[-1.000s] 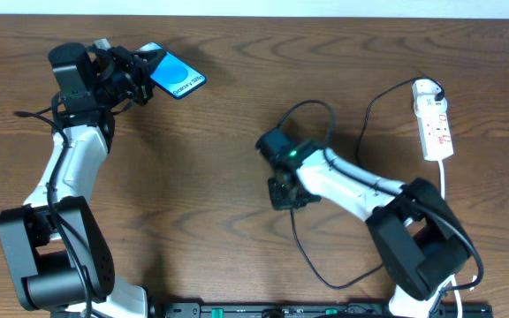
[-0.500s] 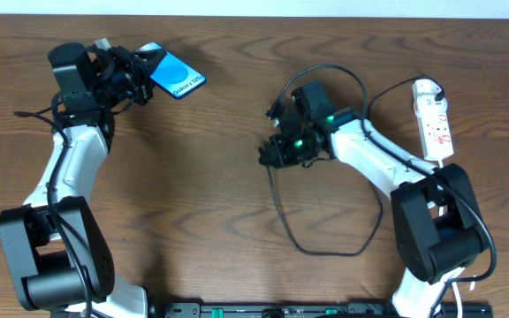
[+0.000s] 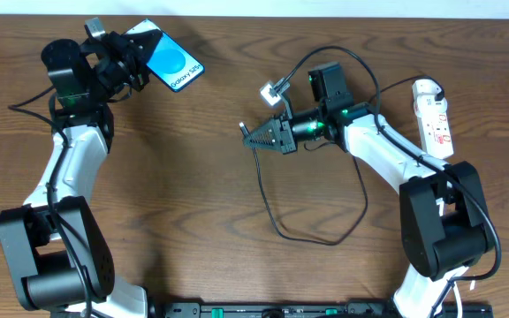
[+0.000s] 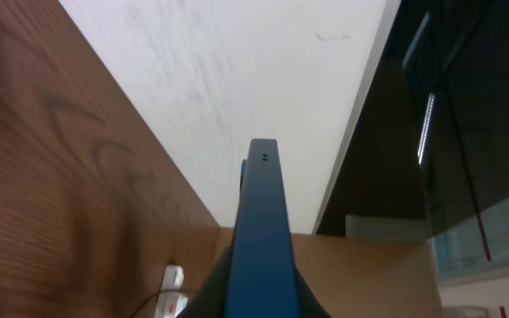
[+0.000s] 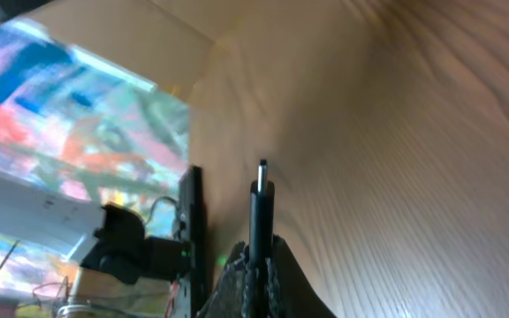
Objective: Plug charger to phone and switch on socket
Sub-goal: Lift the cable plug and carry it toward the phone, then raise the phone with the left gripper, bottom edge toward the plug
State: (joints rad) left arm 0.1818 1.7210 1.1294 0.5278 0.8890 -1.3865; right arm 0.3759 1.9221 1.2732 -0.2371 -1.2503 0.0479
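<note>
My left gripper [image 3: 142, 55] is shut on one end of the phone [image 3: 175, 65] and holds it off the table at the back left, blue screen up. In the left wrist view the phone [image 4: 262, 221] shows edge-on between the fingers. My right gripper [image 3: 262, 137] is shut on the charger [image 3: 244, 130] near its plug, which points mostly back and slightly left, with a wide gap between it and the phone. The plug [image 5: 260, 199] sticks out sideways from the right gripper [image 5: 260, 265]. The cable [image 3: 312, 237] loops down over the table. The socket [image 3: 434, 119] lies at the far right.
A white cord [image 3: 443, 181] runs from the socket toward the front edge. A small grey camera with a black cable is mounted on the right gripper. The socket [image 4: 173, 287] shows faintly in the left wrist view. The black arm bases stand at the front corners.
The right arm swung from the table's middle up and back, lifting the charger plug so it points mostly back. The left gripper raised the phone and shifted it slightly back.
</note>
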